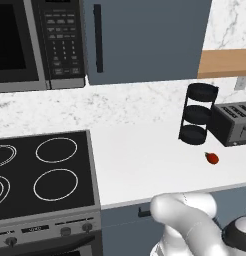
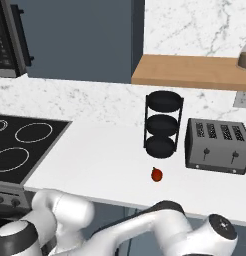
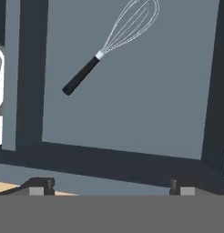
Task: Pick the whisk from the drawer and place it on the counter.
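1. White worktop [image 1: 145,160] runs from the black stovetop [image 1: 42,172] on one side to a toaster [image 2: 215,145] on the other, with a marble backsplash behind. A black three-tier rack [image 2: 162,124] stands just beside the toaster, and a small red fruit [image 2: 156,175] lies near the front edge. A microwave [image 1: 37,42] hangs above the stovetop, next to a blue-grey cupboard [image 1: 145,37].

2. Below the worktop edge the arm bends down out of sight, and the hand view looks straight into the open drawer [image 3: 132,113].

3. On the drawer's flat grey floor lies the whisk [image 3: 109,45], alone and untouched, toward 12 o'clock in the hand view.

4. Its long axis runs on a diagonal: the black handle end points to about 7 o'clock, the wire head to about 1 o'clock, the head reaching the top of the picture.

5. The gripper [image 3: 111,187] hovers above the drawer's near wall, its two tips standing far apart with nothing between them.

6. What could go wrong, as I judge it:
   - The jaws look set across the picture, not across the handle; closing without turning the wrist could push the whisk aside.
   - The handle is slim and round, so an off-centre pinch may let it roll or slip out.
   - Grabbing the wire loops instead would give a springy, poor hold.
   - Coming down too close to the near wall could knock a finger on it.
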{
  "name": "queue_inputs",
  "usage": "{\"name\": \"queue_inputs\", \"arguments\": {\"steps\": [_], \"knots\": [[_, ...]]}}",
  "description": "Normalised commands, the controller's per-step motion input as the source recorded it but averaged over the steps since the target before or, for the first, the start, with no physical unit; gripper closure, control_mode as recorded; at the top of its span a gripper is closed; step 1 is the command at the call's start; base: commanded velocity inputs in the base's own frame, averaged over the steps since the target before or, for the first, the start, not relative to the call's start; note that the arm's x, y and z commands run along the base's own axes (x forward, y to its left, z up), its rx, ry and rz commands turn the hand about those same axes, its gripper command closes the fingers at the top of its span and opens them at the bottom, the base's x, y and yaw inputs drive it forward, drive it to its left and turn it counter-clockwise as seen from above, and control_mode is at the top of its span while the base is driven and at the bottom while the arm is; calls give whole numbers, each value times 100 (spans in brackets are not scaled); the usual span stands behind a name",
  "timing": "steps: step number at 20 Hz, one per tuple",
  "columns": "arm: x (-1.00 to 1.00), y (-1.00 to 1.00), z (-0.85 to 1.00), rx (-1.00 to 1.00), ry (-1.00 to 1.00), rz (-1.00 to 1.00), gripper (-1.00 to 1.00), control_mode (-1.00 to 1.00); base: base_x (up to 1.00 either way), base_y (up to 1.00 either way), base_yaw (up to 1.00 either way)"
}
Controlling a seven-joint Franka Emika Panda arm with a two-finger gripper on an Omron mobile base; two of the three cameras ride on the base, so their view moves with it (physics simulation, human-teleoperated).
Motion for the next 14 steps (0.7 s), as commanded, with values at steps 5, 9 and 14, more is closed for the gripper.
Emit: {"name": "queue_inputs", "arguments": {"steps": [5,9,14], "knots": [[-5,100,18,-6,6,-28,-100,-100,0,0,0],[25,97,30,-25,41,-32,-100,-100,0,0,0],[46,45,12,0,30,-10,-100,-100,0,0,0]]}}
